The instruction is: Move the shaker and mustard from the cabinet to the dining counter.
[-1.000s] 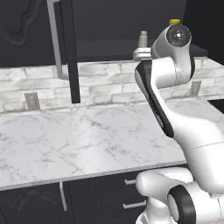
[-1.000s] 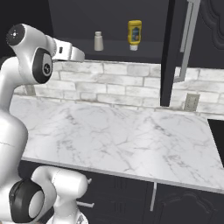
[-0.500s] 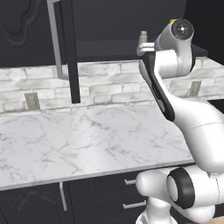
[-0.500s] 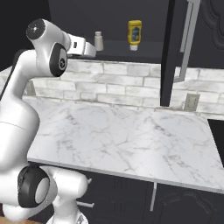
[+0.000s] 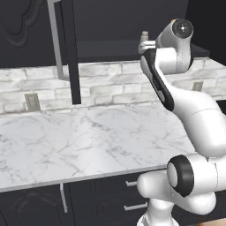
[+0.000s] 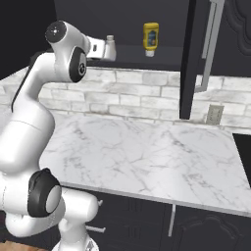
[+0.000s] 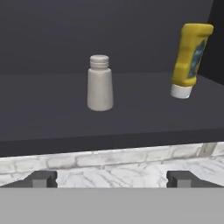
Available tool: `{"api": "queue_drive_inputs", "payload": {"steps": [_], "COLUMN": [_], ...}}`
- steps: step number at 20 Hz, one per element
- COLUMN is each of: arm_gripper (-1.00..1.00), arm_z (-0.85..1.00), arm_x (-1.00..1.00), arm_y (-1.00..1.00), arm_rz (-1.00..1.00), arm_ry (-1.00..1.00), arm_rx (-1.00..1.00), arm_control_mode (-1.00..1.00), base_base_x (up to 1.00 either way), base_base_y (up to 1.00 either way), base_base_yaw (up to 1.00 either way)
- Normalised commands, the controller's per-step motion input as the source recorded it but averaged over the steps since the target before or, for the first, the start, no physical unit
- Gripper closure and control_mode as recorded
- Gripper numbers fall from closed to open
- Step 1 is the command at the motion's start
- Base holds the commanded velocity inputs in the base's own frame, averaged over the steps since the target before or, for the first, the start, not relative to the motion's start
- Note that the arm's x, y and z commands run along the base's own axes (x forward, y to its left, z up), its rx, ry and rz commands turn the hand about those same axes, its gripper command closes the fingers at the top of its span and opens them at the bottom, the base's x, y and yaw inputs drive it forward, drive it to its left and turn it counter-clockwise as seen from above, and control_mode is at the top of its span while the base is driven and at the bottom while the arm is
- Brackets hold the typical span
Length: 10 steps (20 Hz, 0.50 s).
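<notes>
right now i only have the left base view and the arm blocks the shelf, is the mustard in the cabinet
Observer: Yes. The mustard is on the cabinet shelf, cap end down.
Operator: where's the shaker from it
Observer: In the hand view the shaker stands upright to the mustard's left, apart from it.
Operator: gripper open?
Observer: Yes. The gripper is open and holds nothing, and it is aimed near the shaker.
</notes>
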Motion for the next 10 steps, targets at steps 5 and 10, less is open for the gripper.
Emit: {"api": "queue_drive_inputs", "payload": {"steps": [5,10], "arm_gripper": [-1.0,-1.0], "arm_z": [0.03,0.0], "arm_x": [0.32,0.36], "arm_y": [0.0,0.0], "arm_rz": [0.01,0.0], "arm_ry": [0.0,0.0], "arm_rx": [0.0,0.0], "arm_control_mode": [-1.0,-1.0], "base_base_x": [0.0,0.0], "base_base_y": [0.0,0.0], "base_base_yaw": [0.0,0.0]}}
